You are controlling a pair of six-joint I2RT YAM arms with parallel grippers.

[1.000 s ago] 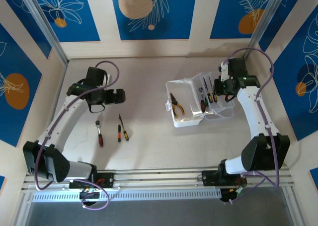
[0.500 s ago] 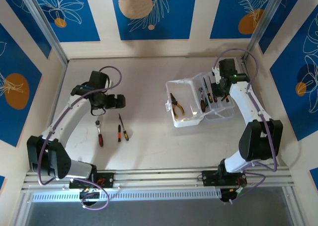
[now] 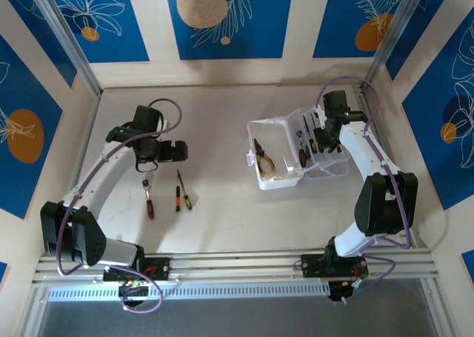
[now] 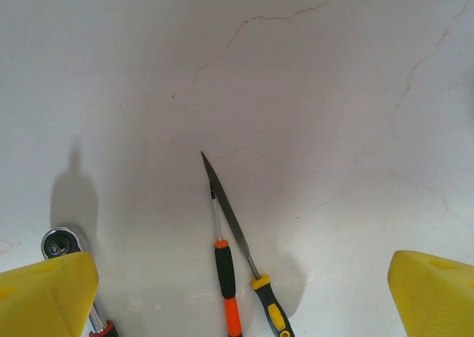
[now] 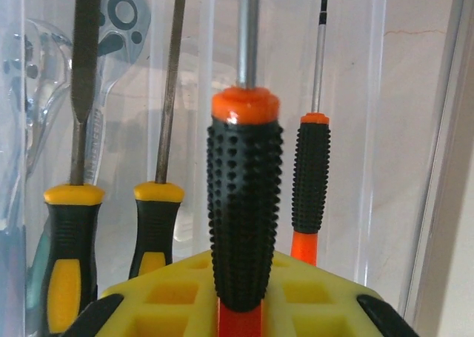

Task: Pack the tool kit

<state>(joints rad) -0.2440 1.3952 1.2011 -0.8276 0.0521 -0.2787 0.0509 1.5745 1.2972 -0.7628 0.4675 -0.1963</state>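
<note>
Around the table (image 3: 222,115) we see walls with blue leaf-patterned panels (image 3: 222,18), a metal rail (image 3: 237,259) along the near edge, and a purple cable (image 3: 167,107) looping over each arm. The open case (image 3: 285,178) sits on the right half of the table, and in the wrist view its clear walls rise close around the right fingers (image 5: 170,292).

The right fingers are closed on the knobbly black-and-orange handle of a big screwdriver (image 5: 244,204), held over the right half of the case with its shaft pointing away from the camera. Just beyond it lie the yellow-handled tools (image 5: 70,255) and a small orange screwdriver (image 5: 311,181). A metal wrench head (image 5: 118,18) shows through the plastic.

The left fingers (image 4: 48,292) are spread wide and hover over the loose tools on the left half of the table. The ratchet (image 4: 61,242) has its head just beside one finger, and its handle passes under that finger. The orange-handled screwdriver (image 4: 224,270) and the yellow-handled file (image 4: 231,218) lie between the fingers, the screwdriver's tip meeting the file's blade.

We count three loose tools on the table: one ratchet, one screwdriver and one file. In the case we count one pair of pliers (image 3: 263,157) in the left half. In the right half there are two yellow-handled tools and one small orange screwdriver.
</note>
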